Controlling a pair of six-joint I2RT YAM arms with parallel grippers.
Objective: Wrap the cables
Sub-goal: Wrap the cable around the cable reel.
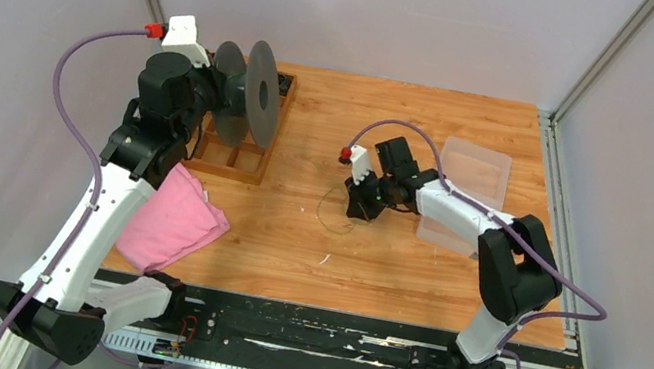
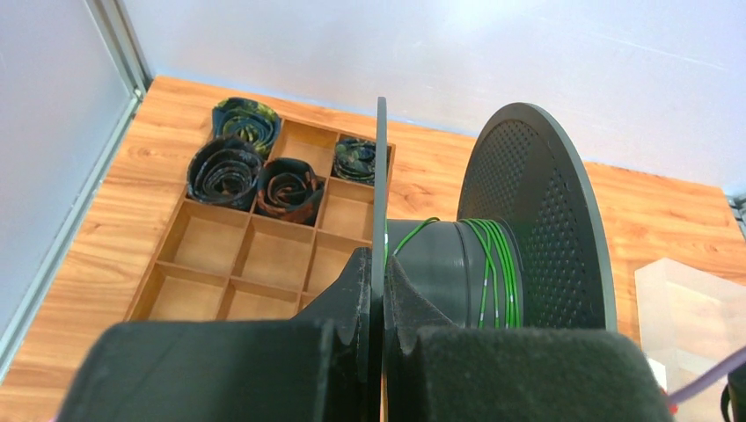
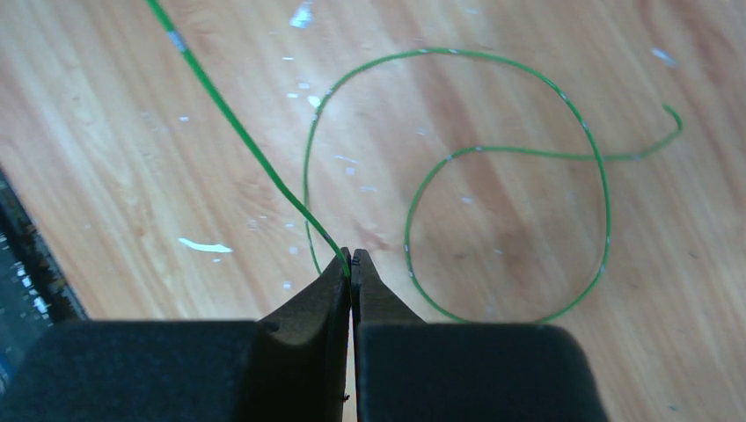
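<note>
A black spool (image 1: pixel 252 95) stands at the back left, and a few turns of the thin green cable (image 2: pixel 493 264) are wound on its hub next to the far flange (image 2: pixel 537 211). My left gripper (image 2: pixel 378 264) is shut on the edge of the spool's near flange (image 2: pixel 381 176). The loose length of the cable (image 3: pixel 510 61) lies in loops on the wooden table, its free end to the right. My right gripper (image 3: pixel 350 257) sits low over the table's middle (image 1: pixel 361 209), shut on the cable at its fingertips. From there one strand runs up and to the left.
A wooden compartment tray (image 2: pixel 255 255) sits under the spool, with rolled dark fabric (image 2: pixel 227 171) in its far cells. A pink cloth (image 1: pixel 175 219) lies at the front left. A clear plastic box (image 1: pixel 473 170) stands beneath the right arm. Small white flecks (image 1: pixel 326 260) dot the table.
</note>
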